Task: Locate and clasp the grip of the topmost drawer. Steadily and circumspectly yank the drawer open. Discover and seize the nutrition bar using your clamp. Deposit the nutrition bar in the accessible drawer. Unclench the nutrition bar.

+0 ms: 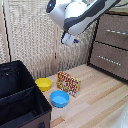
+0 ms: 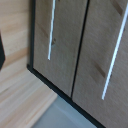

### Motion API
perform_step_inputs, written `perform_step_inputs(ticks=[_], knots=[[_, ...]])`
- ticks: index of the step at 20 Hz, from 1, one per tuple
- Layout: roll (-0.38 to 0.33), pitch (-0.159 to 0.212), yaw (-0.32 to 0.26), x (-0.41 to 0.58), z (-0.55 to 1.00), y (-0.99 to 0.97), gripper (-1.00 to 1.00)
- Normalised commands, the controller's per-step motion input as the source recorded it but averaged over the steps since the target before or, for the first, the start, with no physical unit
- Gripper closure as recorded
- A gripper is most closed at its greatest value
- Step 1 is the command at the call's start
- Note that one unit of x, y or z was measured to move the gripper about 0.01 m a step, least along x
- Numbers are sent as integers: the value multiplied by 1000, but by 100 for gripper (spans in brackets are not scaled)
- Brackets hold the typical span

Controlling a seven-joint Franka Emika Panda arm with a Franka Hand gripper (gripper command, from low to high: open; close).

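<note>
The dark brown cabinet (image 1: pixel 112 42) stands at the exterior view's right, level with and beside the clamp (image 1: pixel 68 41), which hangs in the air from the bulky white robot arm (image 1: pixel 75 15). The cabinet's drawers are all flush and shut. The topmost drawer (image 1: pixel 114 31), grey-brown with a thin silvery bar handle (image 1: pixel 116 32), sits a little way off from the fingers towards the exterior view's right, not touched by them. A lower drawer (image 1: pixel 109 59) lies under it, below finger height. In the wrist view two drawer fronts fill the picture, one (image 2: pixel 55 40) with its handle (image 2: pixel 51 30) and the other (image 2: pixel 107 55) beside it; which of them is the topmost I cannot tell.

The black fabric bin (image 1: pixel 20 97) stands on the wooden floor (image 1: pixel 95 100), well below the fingers and towards the exterior view's left.

The nutrition bar (image 1: pixel 68 83) rests on the floor almost directly beneath the fingers, far under them. The blue bowl (image 1: pixel 59 98) lies just beside it, and the yellow bowl (image 1: pixel 43 84) is near it, next to the bin.

The clamp holds nothing that can be seen; how far apart its fingers stand cannot be made out.
</note>
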Motion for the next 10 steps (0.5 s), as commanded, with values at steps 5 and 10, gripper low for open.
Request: perform_step_inputs(ticks=[5,10], knots=[[-330,18,0,-212,144,-365,-100],[-313,0,16,-230,11,-606,-100]])
